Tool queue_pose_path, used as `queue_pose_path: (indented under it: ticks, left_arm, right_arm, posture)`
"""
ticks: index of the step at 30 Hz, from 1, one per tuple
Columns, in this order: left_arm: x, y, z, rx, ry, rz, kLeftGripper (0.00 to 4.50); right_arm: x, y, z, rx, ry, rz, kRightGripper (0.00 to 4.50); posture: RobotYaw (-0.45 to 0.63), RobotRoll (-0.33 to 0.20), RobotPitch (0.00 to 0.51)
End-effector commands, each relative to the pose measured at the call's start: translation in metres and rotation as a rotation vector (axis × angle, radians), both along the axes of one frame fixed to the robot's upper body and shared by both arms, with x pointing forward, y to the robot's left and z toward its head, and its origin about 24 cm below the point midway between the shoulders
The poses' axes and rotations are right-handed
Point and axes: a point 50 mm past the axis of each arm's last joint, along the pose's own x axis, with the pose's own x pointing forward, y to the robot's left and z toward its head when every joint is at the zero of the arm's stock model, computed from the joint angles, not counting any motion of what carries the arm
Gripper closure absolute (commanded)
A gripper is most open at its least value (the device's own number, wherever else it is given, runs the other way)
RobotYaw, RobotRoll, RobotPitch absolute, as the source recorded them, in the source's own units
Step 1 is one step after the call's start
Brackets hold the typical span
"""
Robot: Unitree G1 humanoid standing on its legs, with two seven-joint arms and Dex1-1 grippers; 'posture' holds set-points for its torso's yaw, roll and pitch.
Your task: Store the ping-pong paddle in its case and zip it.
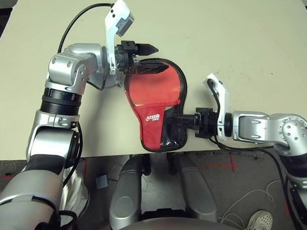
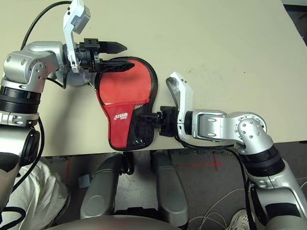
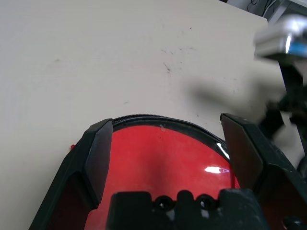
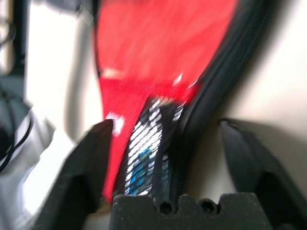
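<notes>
Case (image 1: 154, 109) lies flat at the near edge of the bench (image 1: 236, 42), round end toward the far side, narrow neck end overhanging or just reaching the near edge. Red fabric face up, black zip trim around the rim, black mesh pocket (image 1: 169, 129) beside white logo on red fabric on the neck part. Ping-pong paddle not separately visible; cannot tell from these views whether it sits inside, though the cover looks filled and flat.

Left gripper (image 1: 145, 58) at the far-left rim of the round end, fingers spread wide, one above and one below the rim as seen from the head; in the left wrist view the jaws straddle the red face without pinching it. Released.

Right gripper (image 2: 152, 118) at the neck side of the case by the mesh pocket; right wrist view shows both fingers apart with the zip trim (image 4: 225, 81) between them, nothing clamped. Released.

Handling judgement: cover is soft and light, will buckle or slide on the smooth bench if pushed; a stiff blade inside would give it body. Best hold is probably the rim at the round end to anchor it, while the other gripper takes the small zip pull, which I cannot locate here. Zip trim is narrow; pinch likely to slip.
</notes>
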Motion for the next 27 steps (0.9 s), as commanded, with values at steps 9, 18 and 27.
queue_pose_path:
  ticks: [9,18,27]
  left_arm:
    - [0.004,-0.003,0.004,0.019,-0.028,-0.009,0.0]
    - [0.011,0.015,0.024,0.071,-0.09,0.031,0.0]
    - [0.0,0.048,0.04,0.202,-0.099,0.083,0.0]
  right_arm:
    - [-0.001,-0.029,0.049,-0.344,-0.132,0.231,0.03]
    - [0.017,0.013,0.056,-0.535,-0.322,0.429,0.03]
    - [0.027,0.045,0.053,-0.583,-0.473,0.545,0.03]
  posture:
    - [-0.16,0.0,0.351]
    - [-0.14,0.0,0.349]
    - [-0.12,0.0,0.35]
